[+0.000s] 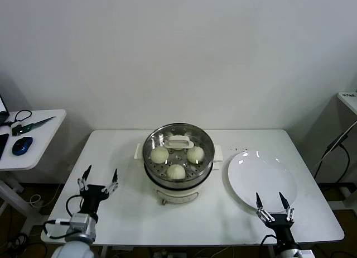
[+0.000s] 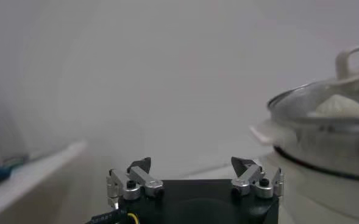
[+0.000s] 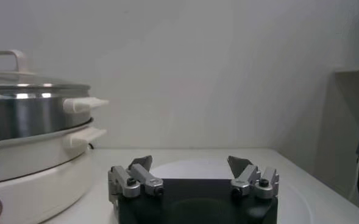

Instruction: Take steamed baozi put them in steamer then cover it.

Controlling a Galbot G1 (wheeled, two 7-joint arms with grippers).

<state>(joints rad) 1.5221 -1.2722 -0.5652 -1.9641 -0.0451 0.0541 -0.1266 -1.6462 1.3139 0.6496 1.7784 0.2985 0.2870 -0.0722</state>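
Note:
The steel steamer (image 1: pixel 178 180) stands mid-table on its white base. A glass lid with a white handle (image 1: pixel 179 141) sits on it. Through the glass I see three cream-white baozi (image 1: pixel 160 154), (image 1: pixel 195 154), (image 1: pixel 176 171); a fourth is not visible. My left gripper (image 1: pixel 99 180) is open and empty, raised high at the table's front left, apart from the steamer. It shows in the left wrist view (image 2: pixel 191 165), with the steamer (image 2: pixel 325 143) to one side. My right gripper (image 1: pixel 271 205) is open and empty at the near edge of the white plate. It shows in the right wrist view (image 3: pixel 190 163), the steamer (image 3: pixel 27 140) off to one side.
The flat white plate (image 1: pixel 261 177) lies bare, right of the steamer. A side table (image 1: pixel 39 136) on the left holds a blue mouse (image 1: pixel 22 146) and cables. A white shelf (image 1: pixel 348 99) and cable stand at the far right.

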